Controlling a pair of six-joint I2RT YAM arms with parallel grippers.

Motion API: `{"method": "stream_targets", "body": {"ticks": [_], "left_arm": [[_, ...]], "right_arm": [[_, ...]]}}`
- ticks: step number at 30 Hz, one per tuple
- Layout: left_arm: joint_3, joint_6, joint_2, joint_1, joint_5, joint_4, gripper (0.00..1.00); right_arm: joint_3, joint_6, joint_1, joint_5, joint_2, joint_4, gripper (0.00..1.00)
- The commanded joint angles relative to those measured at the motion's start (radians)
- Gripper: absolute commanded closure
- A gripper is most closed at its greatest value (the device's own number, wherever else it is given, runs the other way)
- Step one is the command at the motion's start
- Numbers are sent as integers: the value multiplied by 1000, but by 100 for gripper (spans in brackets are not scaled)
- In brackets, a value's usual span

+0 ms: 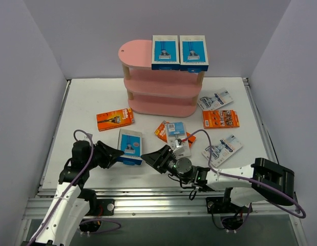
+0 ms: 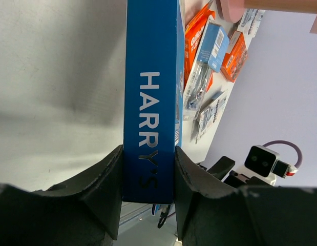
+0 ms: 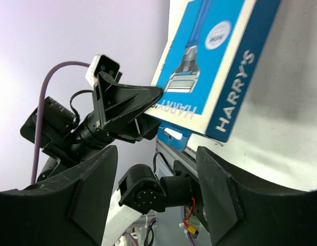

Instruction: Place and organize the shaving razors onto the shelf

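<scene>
Lettering in white capitals reads HARRY'S down the glossy blue side of the box (image 2: 150,102), and again on its white-bordered front beneath a pictured razor head. The left gripper (image 1: 119,154) clamps this flat cardboard box, with its black fingers (image 2: 104,179) pressed to front and back. The box sits near the front of the white table (image 1: 86,102), between the two arms. Just beside it, the right gripper (image 1: 150,156) has its jaws spread wide with nothing between them.

The pink shelf (image 1: 135,54) has oval-ended boards on pale wooden posts. Two matching boxes (image 1: 165,51) stand side by side on its top tier. Orange cards (image 1: 114,119) and clear blister packs (image 1: 215,99) lie flat on the table, their finer print too small to read.
</scene>
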Motion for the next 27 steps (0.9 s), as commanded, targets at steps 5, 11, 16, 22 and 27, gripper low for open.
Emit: {"method": "stream_targets", "body": {"ticks": [5, 11, 16, 22, 27], "left_arm": [[205, 135, -54, 4, -42, -152, 98], [428, 282, 1, 3, -86, -269, 98], [630, 395, 51, 3, -168, -340, 98], [929, 477, 179, 4, -243, -363, 98], [1145, 500, 342, 6, -274, -348, 98]], "right_arm": [[-84, -29, -32, 81, -140, -149, 41], [-126, -33, -85, 44, -189, -166, 40], [-153, -36, -148, -29, -207, -169, 40], [-169, -62, -233, -96, -270, -222, 40], [-121, -133, -292, -169, -312, -348, 39]]}}
